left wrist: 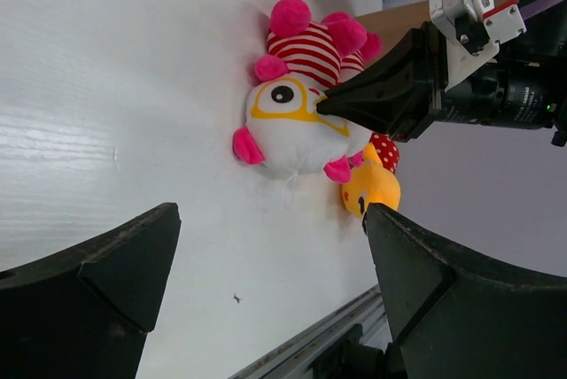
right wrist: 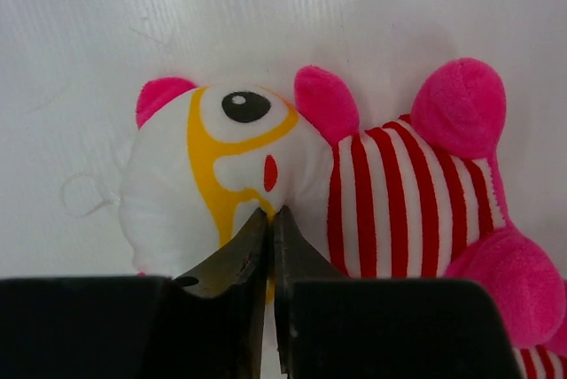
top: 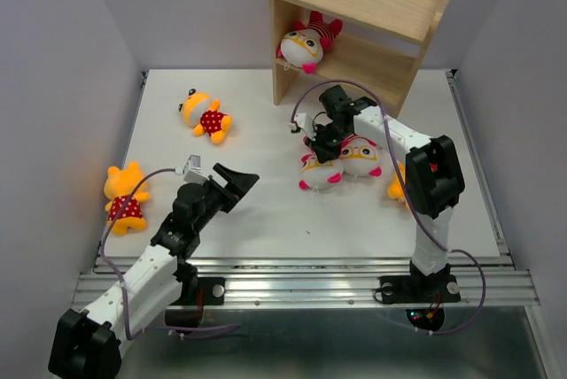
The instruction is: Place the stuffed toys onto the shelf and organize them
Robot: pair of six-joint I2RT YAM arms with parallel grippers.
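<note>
The wooden shelf (top: pixel 368 7) stands at the back, with one striped stuffed toy (top: pixel 303 42) on its lower tier. Two more striped toys lie together mid-table (top: pixel 317 173) (top: pixel 361 158). My right gripper (top: pixel 322 145) (right wrist: pixel 272 212) is shut on the face fabric of the left one (right wrist: pixel 239 144) (left wrist: pixel 297 109). Orange toys lie at the left (top: pixel 206 116) (top: pixel 125 197), and a third (top: pixel 396 186) (left wrist: pixel 372 186) is partly hidden behind the right arm. My left gripper (top: pixel 236 181) (left wrist: pixel 270 220) is open and empty over bare table, left of the striped pair.
The white table (top: pixel 266 220) ends in a metal rail (top: pixel 301 286) at the near edge. Grey walls close in on both sides. The right arm (top: pixel 430 175) arches over the table's right half in front of the shelf.
</note>
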